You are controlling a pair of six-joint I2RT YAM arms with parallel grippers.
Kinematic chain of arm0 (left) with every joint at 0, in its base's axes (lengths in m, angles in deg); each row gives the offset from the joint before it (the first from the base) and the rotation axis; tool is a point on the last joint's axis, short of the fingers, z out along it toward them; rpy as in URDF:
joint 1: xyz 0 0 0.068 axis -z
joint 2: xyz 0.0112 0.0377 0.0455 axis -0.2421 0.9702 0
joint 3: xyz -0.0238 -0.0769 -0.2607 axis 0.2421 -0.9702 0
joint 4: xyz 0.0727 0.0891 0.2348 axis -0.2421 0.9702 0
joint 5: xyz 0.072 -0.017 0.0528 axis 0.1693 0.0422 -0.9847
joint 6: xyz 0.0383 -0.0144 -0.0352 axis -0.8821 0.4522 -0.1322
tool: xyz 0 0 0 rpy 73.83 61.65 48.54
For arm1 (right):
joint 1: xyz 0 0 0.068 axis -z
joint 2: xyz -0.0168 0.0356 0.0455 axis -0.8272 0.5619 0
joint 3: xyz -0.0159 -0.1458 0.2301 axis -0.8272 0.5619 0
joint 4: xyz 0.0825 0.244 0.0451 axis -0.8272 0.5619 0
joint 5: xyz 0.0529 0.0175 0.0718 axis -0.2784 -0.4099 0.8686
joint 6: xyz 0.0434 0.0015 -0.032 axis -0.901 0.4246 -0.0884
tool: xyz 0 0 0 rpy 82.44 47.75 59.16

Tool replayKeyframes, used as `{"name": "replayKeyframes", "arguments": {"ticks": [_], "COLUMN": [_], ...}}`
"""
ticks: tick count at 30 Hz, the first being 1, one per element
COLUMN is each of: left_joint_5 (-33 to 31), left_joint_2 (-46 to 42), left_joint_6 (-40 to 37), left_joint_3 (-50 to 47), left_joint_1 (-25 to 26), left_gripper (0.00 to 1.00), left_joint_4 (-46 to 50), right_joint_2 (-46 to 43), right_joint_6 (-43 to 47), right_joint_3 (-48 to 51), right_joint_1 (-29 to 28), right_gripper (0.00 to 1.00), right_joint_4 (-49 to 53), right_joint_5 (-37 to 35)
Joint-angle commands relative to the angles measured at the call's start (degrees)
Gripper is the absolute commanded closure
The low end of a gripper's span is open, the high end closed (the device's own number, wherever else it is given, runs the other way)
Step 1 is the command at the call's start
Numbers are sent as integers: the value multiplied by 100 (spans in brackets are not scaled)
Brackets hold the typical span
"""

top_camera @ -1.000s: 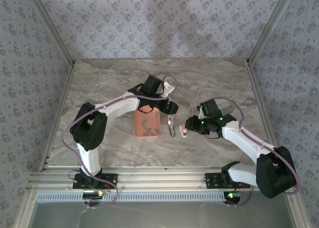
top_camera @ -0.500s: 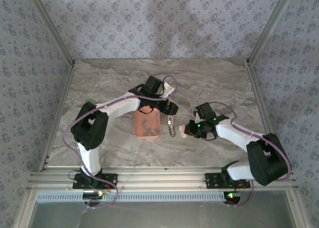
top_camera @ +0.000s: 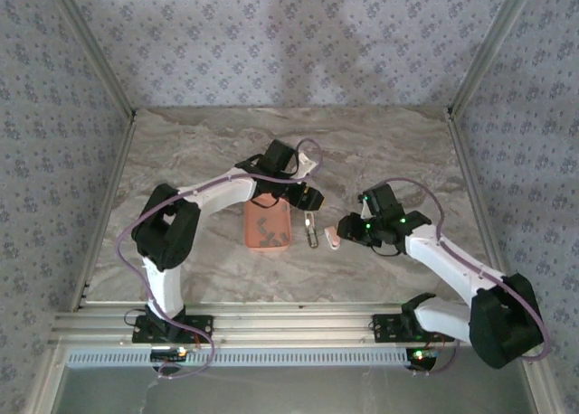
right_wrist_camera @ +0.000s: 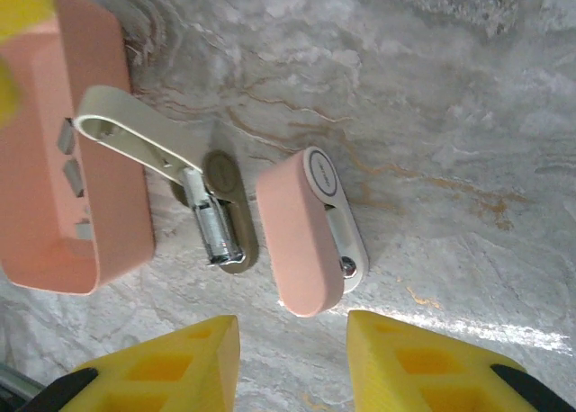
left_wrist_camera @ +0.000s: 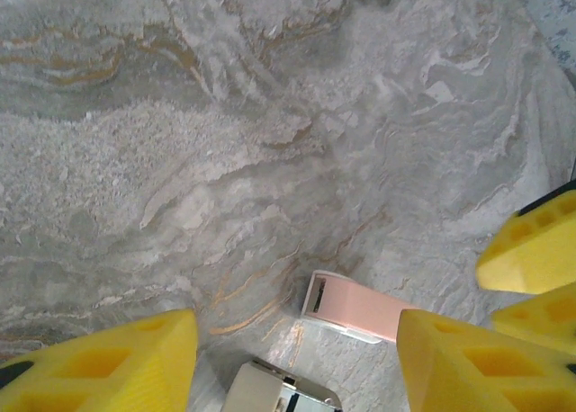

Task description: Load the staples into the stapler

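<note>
**Step in hand:** preparation for loading; no strip has been picked up yet.

**Stapler:** the stapler (right_wrist_camera: 162, 151) lies on the worktop (right_wrist_camera: 450, 115), hinged open. Its pale upper arm is swung toward the salmon tray (right_wrist_camera: 31, 97), and the bright metal channel rests on the dark base. It is just beside the tray's right wall.

**Staples:** the staples (right_wrist_camera: 74, 174) lie as short grey strips on the tray floor. None is in the channel.

**Other item:** a pink piece (right_wrist_camera: 297, 232) with a white underside lies close to the right of the stapler. Whether it belongs to the stapler cannot be told.

**Left fingers:** the left fingers (left_wrist_camera: 108, 362) stand wide apart and empty, above the far end of the stapler and the pink piece.

**Right fingers:** the right fingers (right_wrist_camera: 153, 371) are parted and empty, low over the worktop on the right side of the pink piece.

**Next move, as judged:** one arm must reach into the tray and pinch a single thin strip. That calls for a narrow, square grip close to the tray floor. The strip must then be aligned lengthwise with the open channel, and the stapler may need steadying.
</note>
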Motion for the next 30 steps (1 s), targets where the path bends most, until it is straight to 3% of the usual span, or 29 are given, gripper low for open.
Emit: {"name": "replayKeyframes", "arguments": {"ticks": [1, 7, 20, 30], "left_joint_5": [-75, 46, 1027, 1132], "left_joint_2": [212, 404, 80, 12], "left_joint_6": [-143, -323, -733, -981], "left_joint_3": [46, 200, -58, -274], "left_joint_1": [29, 155, 331, 532], "left_gripper": [39, 40, 49, 51], "left_joint_4": [302, 574, 634, 949], "right_joint_2": [-76, -74, -11, 130], "right_joint_6": [87, 87, 89, 71], "right_joint_3": [-22, 56, 97, 19], "right_joint_1": [8, 18, 57, 19], "right_gripper": [63, 63, 64, 64], "right_joint_4": [159, 62, -96, -227], "right_joint_5": [-61, -40, 28, 123]}}
